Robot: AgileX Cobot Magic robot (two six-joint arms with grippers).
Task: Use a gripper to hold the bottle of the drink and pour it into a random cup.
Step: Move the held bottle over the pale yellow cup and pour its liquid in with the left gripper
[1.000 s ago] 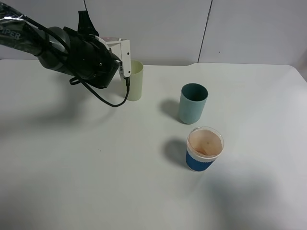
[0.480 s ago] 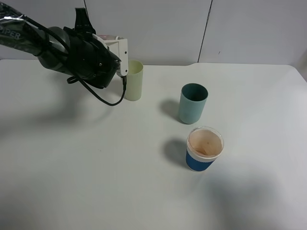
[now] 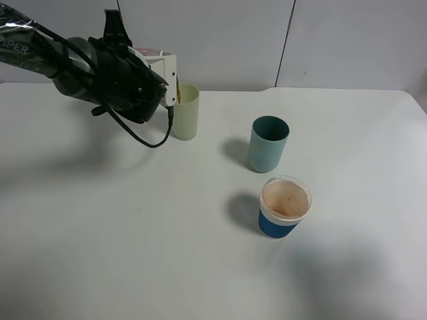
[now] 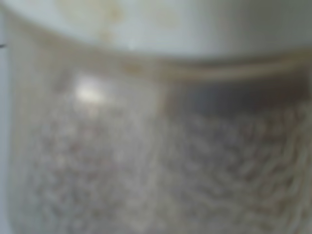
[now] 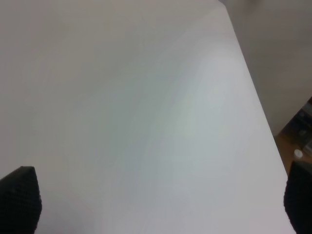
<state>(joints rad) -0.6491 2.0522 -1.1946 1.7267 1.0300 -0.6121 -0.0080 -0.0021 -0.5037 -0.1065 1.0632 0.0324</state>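
From above: my left claw (image 3: pixel 171 79) is clamped on the bottle (image 3: pixel 150 52) near the desk's (image 3: pixel 200 280) far edge, left of middle. It is tipped to the cup (image 3: pixel 186 115), with brown drink at the rim. A teal cup (image 3: pixel 268 143) and a blue-sleeved cup (image 3: pixel 285 208) stand well apart from it.

Left wrist: the bottle (image 4: pixel 156 146) fills the view, blurred and frothy.

Right wrist: my right claw (image 5: pixel 161 204) gapes wide and holds nothing, over the desk (image 5: pixel 146 97) by its edge.

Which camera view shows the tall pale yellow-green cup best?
The exterior high view. There the pale yellow-green cup stands upright on the table, with only one edge hidden behind the left gripper. The left wrist view is a blurred close-up where no cup can be told. The right wrist view shows table, no cup.
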